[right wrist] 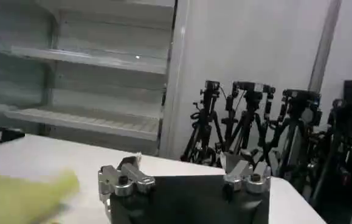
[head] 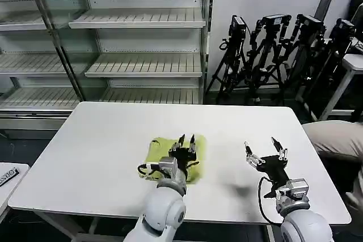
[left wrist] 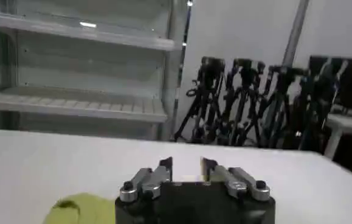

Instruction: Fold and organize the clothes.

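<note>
T-shirt (head: 170, 152) mid-table (head: 85, 157) | left gripper (head: 186, 138) over it | right gripper (head: 262, 146) beside

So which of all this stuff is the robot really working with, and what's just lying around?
Part of the job:
- green T-shirt, folded small on the white table
- left gripper, open above the shirt
- right gripper, open, off to the side

Just around:
- empty shelves
- camera tripods

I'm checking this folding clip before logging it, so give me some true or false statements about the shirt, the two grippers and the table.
1. The green T-shirt lies folded on the white table. True.
2. The right gripper clamps the shirt. False: it hovers open, apart from it.
3. The left gripper is above the shirt, empty. True.
4. The shirt hangs off the table's edge. False: it lies wholly on the tabletop.
</note>
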Controlling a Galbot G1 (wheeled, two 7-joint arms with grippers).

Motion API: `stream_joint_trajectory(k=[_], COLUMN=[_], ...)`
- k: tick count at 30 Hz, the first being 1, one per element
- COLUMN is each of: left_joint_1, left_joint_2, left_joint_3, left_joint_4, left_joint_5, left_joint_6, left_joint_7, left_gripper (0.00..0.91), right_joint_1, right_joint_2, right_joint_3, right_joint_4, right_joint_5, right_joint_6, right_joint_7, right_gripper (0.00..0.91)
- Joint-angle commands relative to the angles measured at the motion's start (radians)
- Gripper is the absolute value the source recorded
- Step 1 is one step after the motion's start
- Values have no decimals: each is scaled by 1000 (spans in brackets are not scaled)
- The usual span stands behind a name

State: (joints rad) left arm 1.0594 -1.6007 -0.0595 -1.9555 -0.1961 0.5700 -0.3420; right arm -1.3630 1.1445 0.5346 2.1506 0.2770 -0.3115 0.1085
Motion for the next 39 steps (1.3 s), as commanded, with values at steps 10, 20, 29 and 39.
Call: stream_joint_trajectory(k=[10,20,29,39], left_joint_1=[-9,49,45,75], left_joint_2=[464,420,384,388], left_joint_3=[-649,-623,-555,-534], left_joint_4=[200,164,162,110], left_joint_5=[258,179,214,207], left_joint_6=[-433,-447,-514,-549], left_joint_7=[644,643,626,537], left_gripper=[907,907,907,907], right_joint_1=[98,180,168,158], right_joint_2=[-10,-3,-53,-39], right_joint_3=[-19,-51,-6,-24], right_joint_4=[-83,-172,-191,-186], right_joint_5=[8,-34,-28,-52], right_joint_6=[-5,19,73,88], right_joint_7=[-20,-47,-60,-57], right_gripper=[907,907,907,907])
